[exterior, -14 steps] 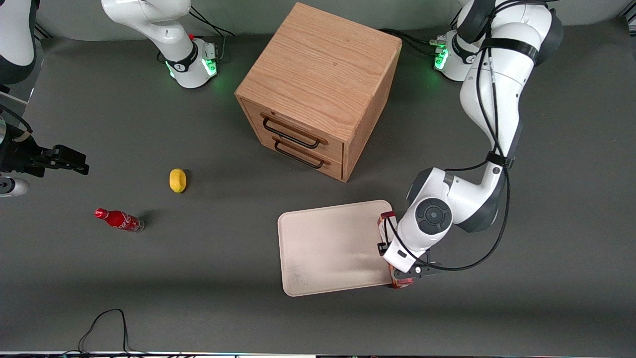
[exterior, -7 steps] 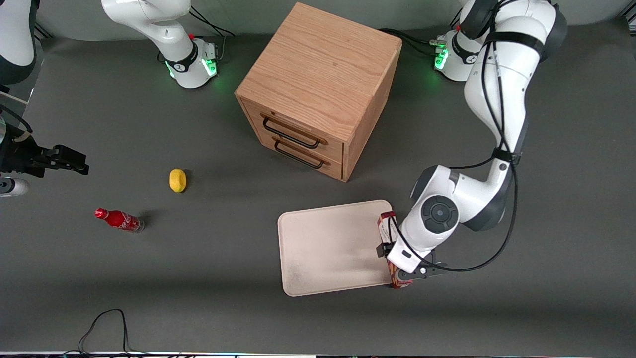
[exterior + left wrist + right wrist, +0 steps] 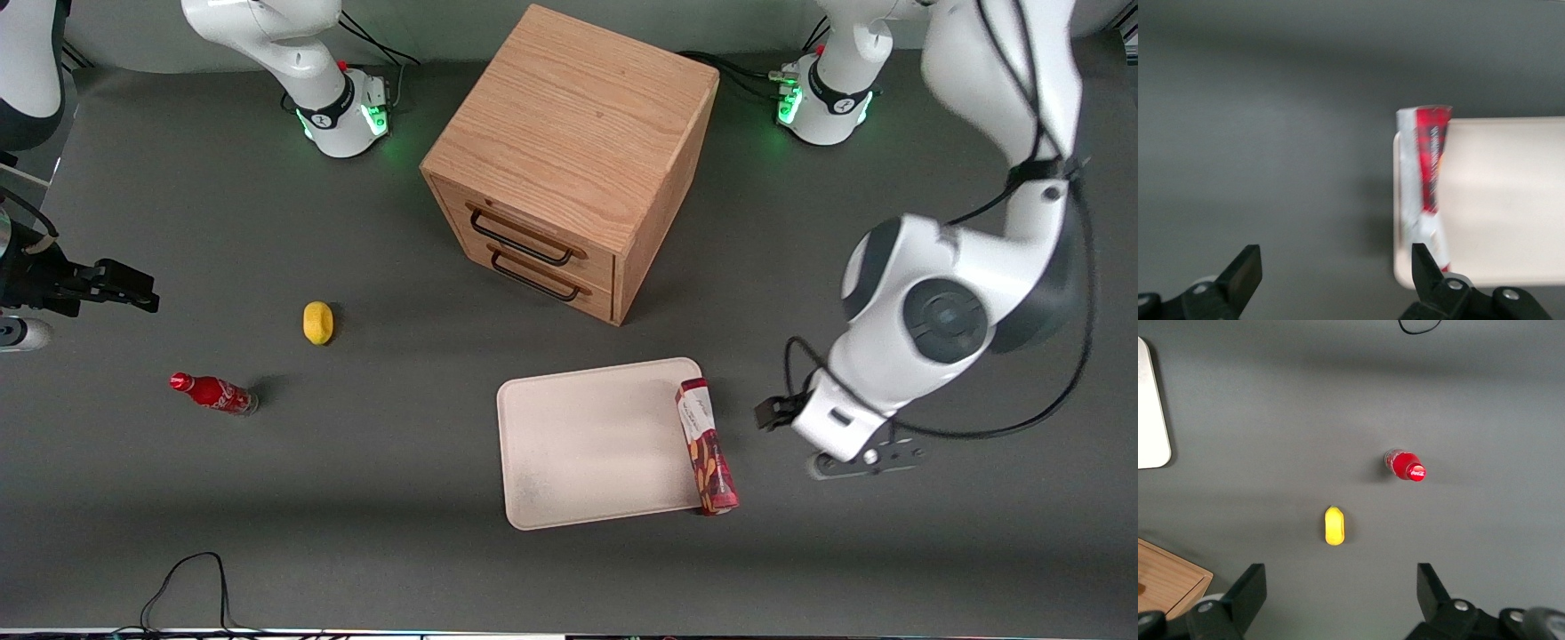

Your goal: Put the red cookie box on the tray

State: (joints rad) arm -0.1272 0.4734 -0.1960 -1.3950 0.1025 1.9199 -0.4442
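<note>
The box (image 3: 707, 446) lies along the tray's (image 3: 587, 444) edge nearest the working arm, overhanging its rim. The gripper (image 3: 1331, 280) hangs empty above the table beside it, fingers spread wide.

Red cookie box (image 3: 707, 446) lies along tray (image 3: 587, 444) edge, hand (image 3: 1331, 277) apart.

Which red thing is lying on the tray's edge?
The red cookie box, long and flat along the tray rim beside the open gripper. The red cola bottle lies toward the parked arm's end.
</note>
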